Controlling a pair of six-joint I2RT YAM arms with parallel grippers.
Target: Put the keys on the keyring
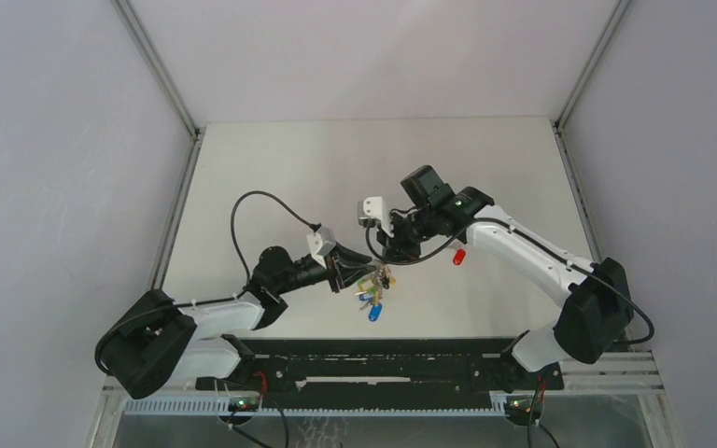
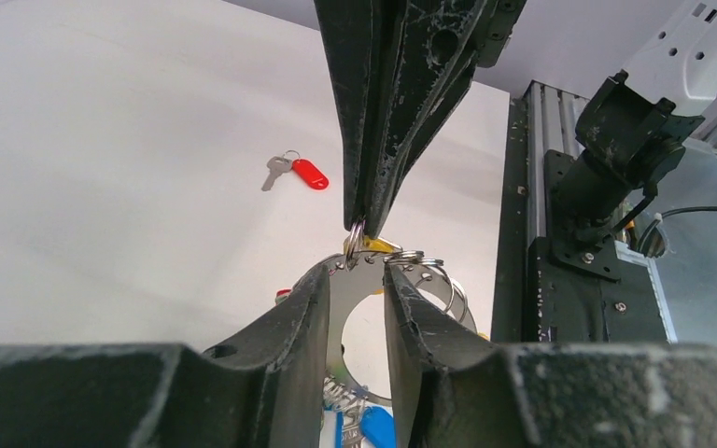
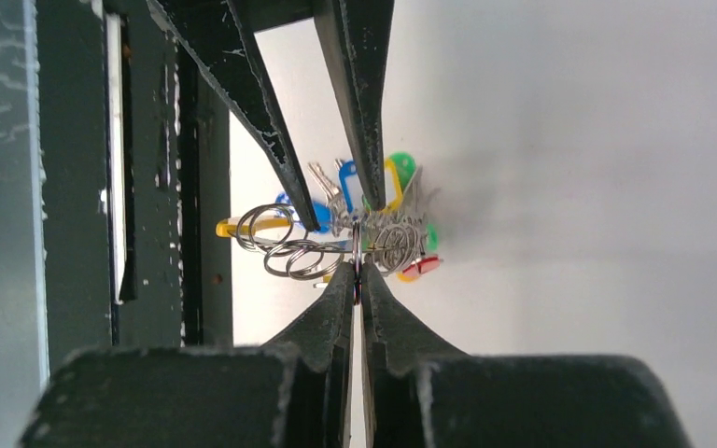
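Observation:
My left gripper (image 1: pixel 344 273) (image 2: pixel 355 273) is partly open around the keyring (image 2: pixel 362 301), a flat grey metal ring held just above the table. Green, blue, yellow and red-headed keys (image 1: pixel 373 289) hang from it, and the bunch also shows in the right wrist view (image 3: pixel 383 201). My right gripper (image 1: pixel 387 254) (image 3: pixel 357 273) comes from the other side and is shut on a small split ring (image 3: pixel 357 250) at the keyring's top edge, with a yellow piece (image 2: pixel 378 245) beside it. A red-headed key (image 1: pixel 459 256) (image 2: pixel 299 173) lies loose on the table to the right.
A black rail (image 1: pixel 373 359) (image 2: pixel 523 243) runs along the table's near edge close under the keyring. Grey walls enclose the white table (image 1: pixel 336 168) on the left, back and right.

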